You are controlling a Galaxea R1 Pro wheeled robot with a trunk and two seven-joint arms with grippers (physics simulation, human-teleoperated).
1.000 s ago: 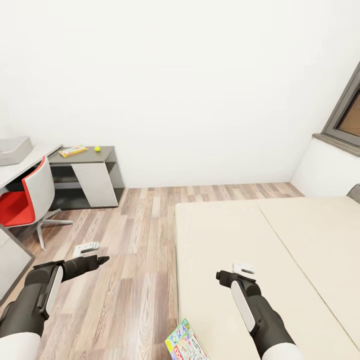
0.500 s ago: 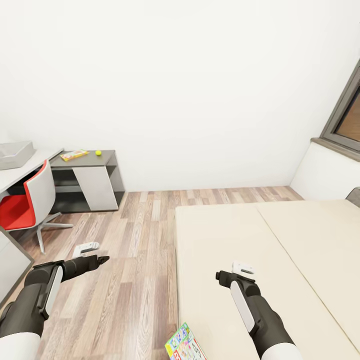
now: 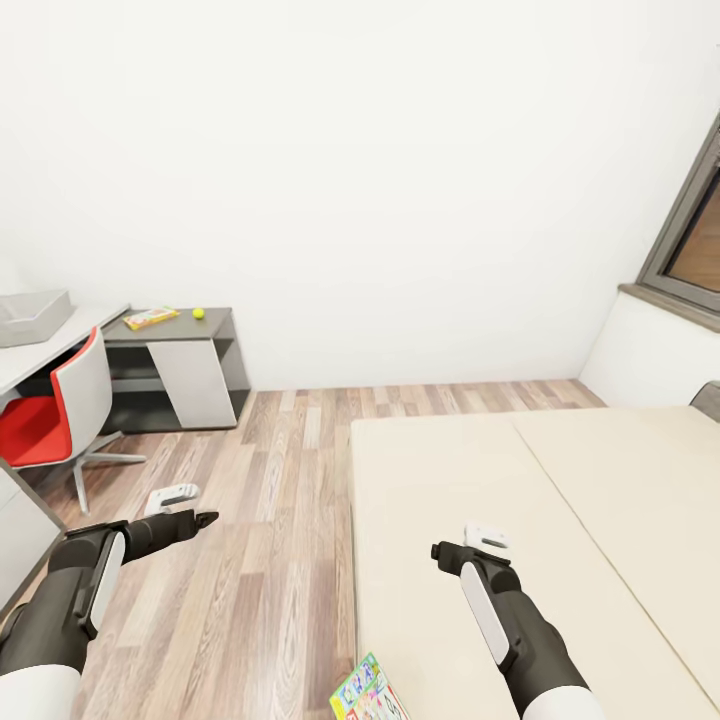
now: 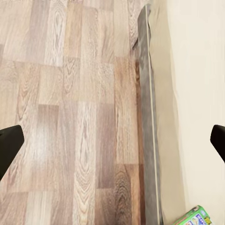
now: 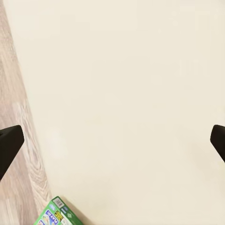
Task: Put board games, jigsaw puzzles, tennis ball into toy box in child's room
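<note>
One board game (image 3: 367, 692) lies on the bed (image 3: 560, 480), at its near floor-side edge, half cut off by the frame. Left hand (image 3: 205, 519) is over the wood floor (image 3: 280, 450), fingers spread wide, nothing held. Right hand (image 3: 440, 552) is above the mattress, also spread open and empty. One toy box (image 3: 32, 317) sits on the white worktop (image 3: 60, 340). One flat colourful item (image 3: 150, 318), too small to identify, and one tennis ball (image 3: 198, 313) rest on the lower dark side unit (image 3: 190, 365). One red chair (image 3: 55, 410) stands beside the worktop.
</note>
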